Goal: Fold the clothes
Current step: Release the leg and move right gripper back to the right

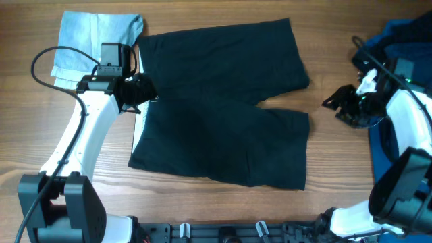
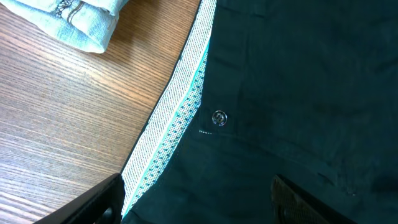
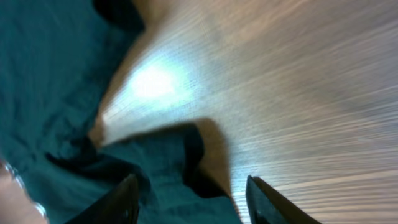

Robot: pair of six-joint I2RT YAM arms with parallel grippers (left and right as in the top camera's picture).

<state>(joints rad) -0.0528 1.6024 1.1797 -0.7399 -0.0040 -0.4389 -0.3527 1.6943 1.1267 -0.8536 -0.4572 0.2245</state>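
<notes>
The black shorts (image 1: 223, 115) lie spread flat on the wooden table, waistband to the left and legs to the right. A white inner strip (image 2: 180, 112) runs along the waistband edge, with a metal snap (image 2: 219, 118) beside it. My left gripper (image 1: 138, 91) is open over the waistband; in the left wrist view its fingers (image 2: 199, 205) straddle the strip and the black cloth (image 2: 298, 93). My right gripper (image 1: 335, 103) is open to the right of the shorts' legs. In the blurred right wrist view its fingers (image 3: 189, 199) hang over the edge of a dark cloth (image 3: 50, 93).
A folded pale blue garment (image 1: 94, 37) lies at the back left, also in the left wrist view (image 2: 74, 18). A heap of navy and blue clothes (image 1: 405, 40) sits at the right edge under the right arm. Bare wood (image 1: 337, 162) shows right of the shorts.
</notes>
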